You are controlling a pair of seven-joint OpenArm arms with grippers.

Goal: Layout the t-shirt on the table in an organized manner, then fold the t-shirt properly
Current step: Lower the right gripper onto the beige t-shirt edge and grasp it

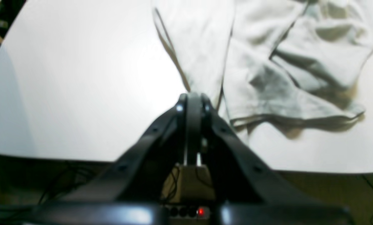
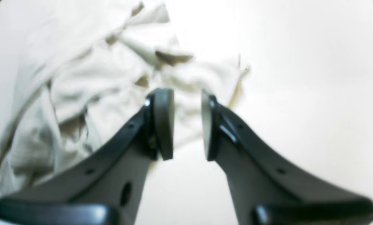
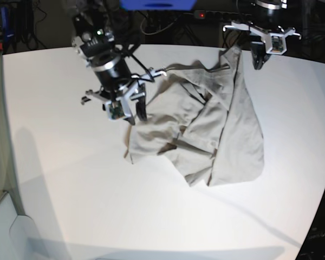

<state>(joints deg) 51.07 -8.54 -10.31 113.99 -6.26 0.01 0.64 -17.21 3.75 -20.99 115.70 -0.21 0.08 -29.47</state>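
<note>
The light beige-grey t-shirt lies crumpled and partly doubled over on the white table, right of centre in the base view. My left gripper is shut on nothing. In the base view the left gripper hangs at the table's far right edge, where a corner of the cloth lies. My right gripper is open, with nothing between its pads, well above the rumpled t-shirt. In the base view the right gripper is at the shirt's left edge.
The table's far edge curves close below my left gripper. Behind it are dark floor, cables and a power strip with a red light. Bare white tabletop spreads on both sides of the shirt.
</note>
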